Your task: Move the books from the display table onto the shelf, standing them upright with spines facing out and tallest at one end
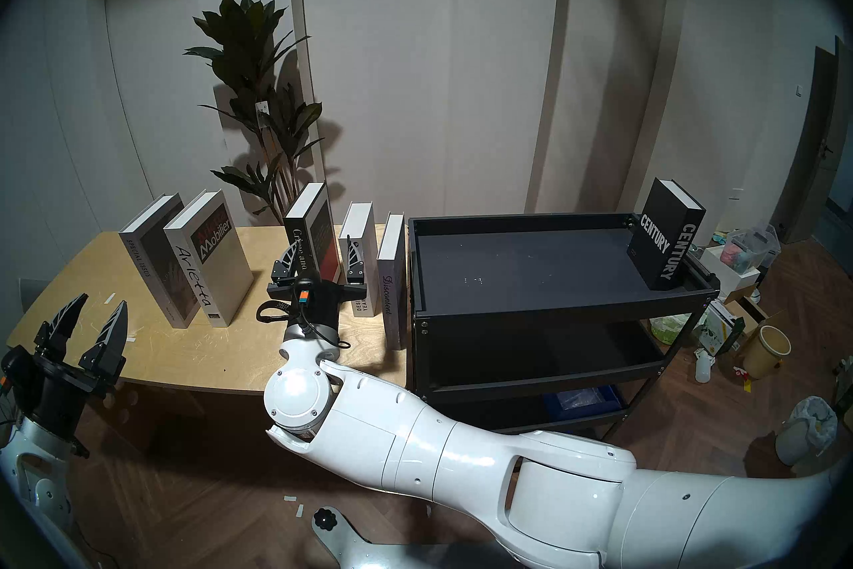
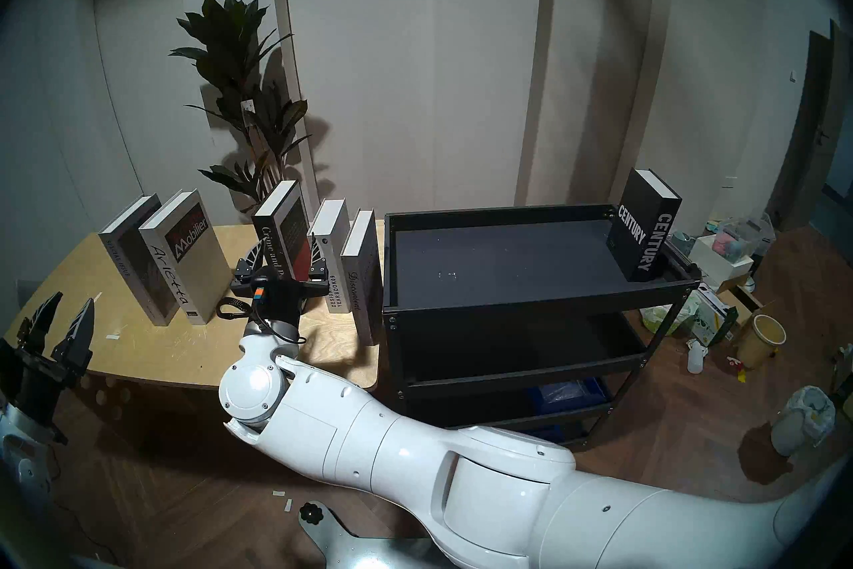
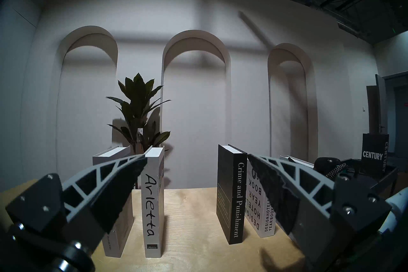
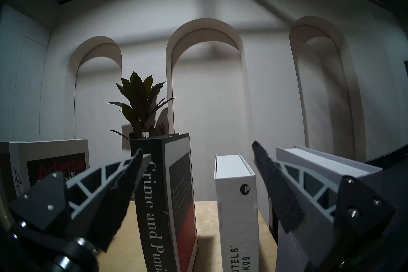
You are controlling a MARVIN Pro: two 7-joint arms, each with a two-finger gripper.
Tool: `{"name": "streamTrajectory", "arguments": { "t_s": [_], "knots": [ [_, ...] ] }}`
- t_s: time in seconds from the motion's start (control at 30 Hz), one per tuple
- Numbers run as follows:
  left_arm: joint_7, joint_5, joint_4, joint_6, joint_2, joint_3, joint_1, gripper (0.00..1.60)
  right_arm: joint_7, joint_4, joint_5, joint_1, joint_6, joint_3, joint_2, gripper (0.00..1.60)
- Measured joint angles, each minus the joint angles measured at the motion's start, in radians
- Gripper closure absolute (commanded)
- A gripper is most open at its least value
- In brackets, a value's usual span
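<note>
Wide-open and empty, the right hand (image 1: pixel 318 262) is in front of the black Crime and Punishment book (image 1: pixel 310 226) on the plywood counter (image 1: pixel 221 346); the left hand (image 1: pixel 94 314) gapes empty. CENTURY (image 1: pixel 664 240) stands on the black metal shelf (image 1: pixel 554 305).

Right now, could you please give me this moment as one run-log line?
black CENTURY book: upright on black metal shelf | five books: on light plywood table | right hand: open, before black Crime and Punishment book | left hand: open, empty
</note>
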Motion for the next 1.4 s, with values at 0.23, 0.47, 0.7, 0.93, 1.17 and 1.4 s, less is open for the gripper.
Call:
{"name": "streamTrajectory", "arguments": {
  "t_s": [0.23, 0.47, 0.7, 0.93, 1.17, 1.4],
  "knots": [
    [-0.025, -0.021, 0.019, 0.0, 0.004, -0.008, -0.005, 0.0, 0.016, 0.068, 0.038, 0.029, -0.013, -0.002, -0.032, 0.0],
    [-0.047, -0.036, 0.033, 0.0, 0.012, -0.011, -0.014, 0.0, 0.024, 0.136, 0.071, 0.054, -0.036, 0.008, -0.057, 0.0],
    [-0.059, -0.044, 0.037, 0.001, 0.019, -0.014, -0.021, 0.0, 0.032, 0.193, 0.097, 0.073, -0.058, 0.012, -0.076, 0.0],
    [-0.067, -0.053, 0.045, 0.004, 0.026, -0.015, -0.028, 0.0, 0.036, 0.254, 0.126, 0.093, -0.082, 0.011, -0.096, 0.0],
    [-0.073, -0.063, 0.059, 0.006, 0.036, -0.015, -0.036, 0.0, 0.036, 0.312, 0.158, 0.112, -0.112, 0.005, -0.112, 0.0],
    [-0.077, -0.069, 0.066, 0.008, 0.044, -0.015, -0.041, 0.0, 0.034, 0.346, 0.183, 0.126, -0.129, -0.013, -0.117, 0.0]
  ]
}}
